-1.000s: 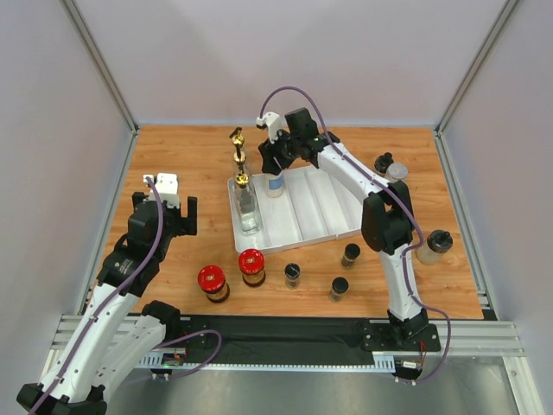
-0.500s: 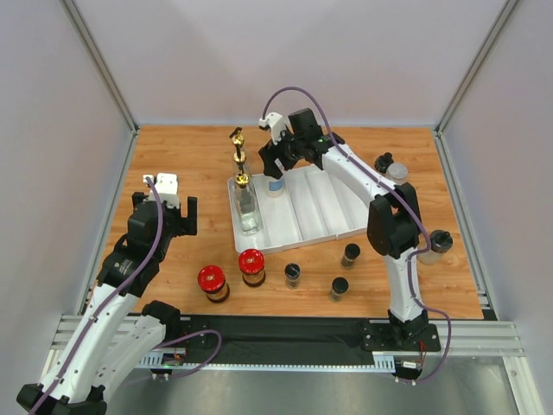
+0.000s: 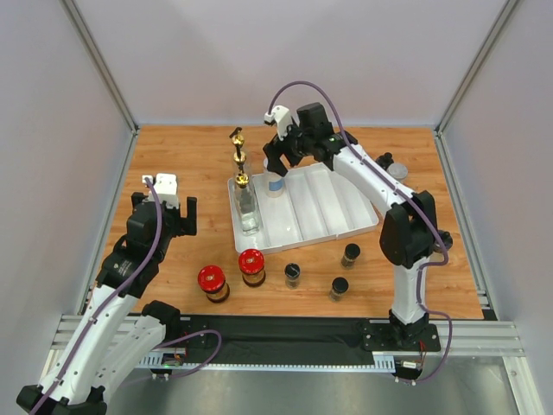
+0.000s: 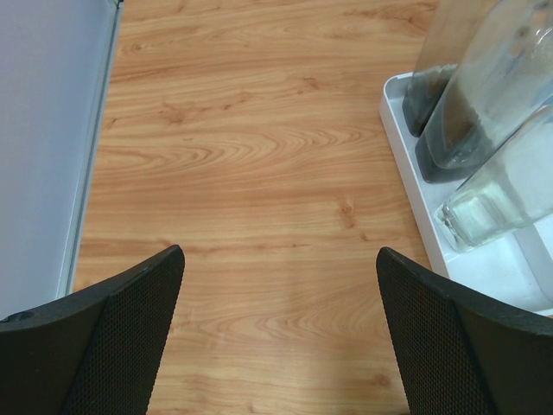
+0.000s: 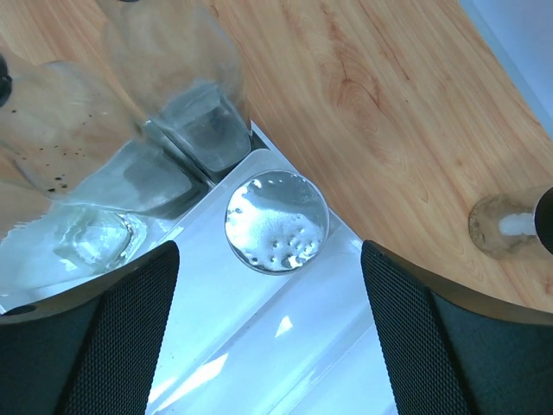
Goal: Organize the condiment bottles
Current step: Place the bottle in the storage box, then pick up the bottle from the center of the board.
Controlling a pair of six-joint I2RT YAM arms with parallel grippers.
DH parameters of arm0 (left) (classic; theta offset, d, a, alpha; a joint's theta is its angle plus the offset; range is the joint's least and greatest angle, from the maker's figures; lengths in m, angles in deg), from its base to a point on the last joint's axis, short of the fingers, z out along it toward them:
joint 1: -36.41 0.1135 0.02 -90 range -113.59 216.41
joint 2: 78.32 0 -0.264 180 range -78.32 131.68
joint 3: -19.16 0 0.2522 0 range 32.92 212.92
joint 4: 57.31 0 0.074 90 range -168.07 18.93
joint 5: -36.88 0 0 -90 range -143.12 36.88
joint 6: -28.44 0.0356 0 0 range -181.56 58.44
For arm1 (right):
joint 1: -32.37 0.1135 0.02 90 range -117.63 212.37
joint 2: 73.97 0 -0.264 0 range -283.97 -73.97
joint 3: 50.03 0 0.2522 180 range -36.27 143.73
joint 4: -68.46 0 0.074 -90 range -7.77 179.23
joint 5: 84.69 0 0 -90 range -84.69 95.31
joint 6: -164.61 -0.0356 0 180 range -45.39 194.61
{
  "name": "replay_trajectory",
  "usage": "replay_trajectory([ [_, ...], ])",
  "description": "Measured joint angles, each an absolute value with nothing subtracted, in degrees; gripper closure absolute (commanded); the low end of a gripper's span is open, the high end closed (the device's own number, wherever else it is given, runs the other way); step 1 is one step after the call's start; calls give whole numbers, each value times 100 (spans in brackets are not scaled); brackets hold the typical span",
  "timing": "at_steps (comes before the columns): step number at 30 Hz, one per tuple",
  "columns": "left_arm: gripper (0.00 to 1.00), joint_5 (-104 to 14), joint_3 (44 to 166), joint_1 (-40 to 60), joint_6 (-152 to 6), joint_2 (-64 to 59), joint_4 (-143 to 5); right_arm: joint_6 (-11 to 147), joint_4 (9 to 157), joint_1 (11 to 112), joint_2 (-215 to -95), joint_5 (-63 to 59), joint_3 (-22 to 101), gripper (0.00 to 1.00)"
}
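R claw (image 5: 268, 252) hung w/ both fingers spread wide, gripping nothing. Straight below it, btwn the fingers and touching neither, stood a silver-lidded jar (image 5: 276, 222). The jar was upright at the far end of a channel in the white tray (image 3: 333, 226), next to the outermost channel on the claw's left.

That outermost channel held 3 tall gold-spouted bottles (image 3: 248, 212) in a row, just left of the R claw, the closest one near the jar.

Off to the R claw's right, 2 more small jars (image 3: 391, 166) sat close together on the wood table (image 3: 173, 156), well apart from the claw. Back toward the arm bases from it, past the tray's near edge, 3 black-capped spice jars (image 3: 293, 274) stood loose on the table.

L claw (image 4: 278, 252) was also open wide w/ nothing btwn its fingers, only bare wood under it. The tray's edge and the bottle bases lay ahead and to its right. 2 red-lidded jars (image 3: 251, 262) stood on the table to the L claw's right and nearer the bases, apart from it.
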State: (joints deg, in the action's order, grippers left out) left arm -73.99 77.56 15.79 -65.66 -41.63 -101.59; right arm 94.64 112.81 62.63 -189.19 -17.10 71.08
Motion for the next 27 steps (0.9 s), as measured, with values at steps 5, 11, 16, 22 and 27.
replay_trajectory([
  [5, 0, -7399, 7756, 1579, -6566, -4181, -10159, 9475, 11279, 6263, -18661, -1714, 6975, 12],
  [11, 0, -7401, 7756, 1579, -6566, -4212, -10159, 9503, 11277, 6263, -18255, -1708, 6690, 12],
  [16, 0, -7399, 7756, 1579, -6566, -4222, -10159, 9521, 11277, 6260, -17901, -1699, 6448, 12],
  [22, 0, -7399, 7756, 1579, -6566, -4222, -10159, 9529, 11262, 6171, -17577, -1701, 6225, 12],
  [27, 0, -7399, 7756, 1579, -6566, -4222, -10159, 9529, 11231, 5981, -17457, -1701, 6087, 12],
])
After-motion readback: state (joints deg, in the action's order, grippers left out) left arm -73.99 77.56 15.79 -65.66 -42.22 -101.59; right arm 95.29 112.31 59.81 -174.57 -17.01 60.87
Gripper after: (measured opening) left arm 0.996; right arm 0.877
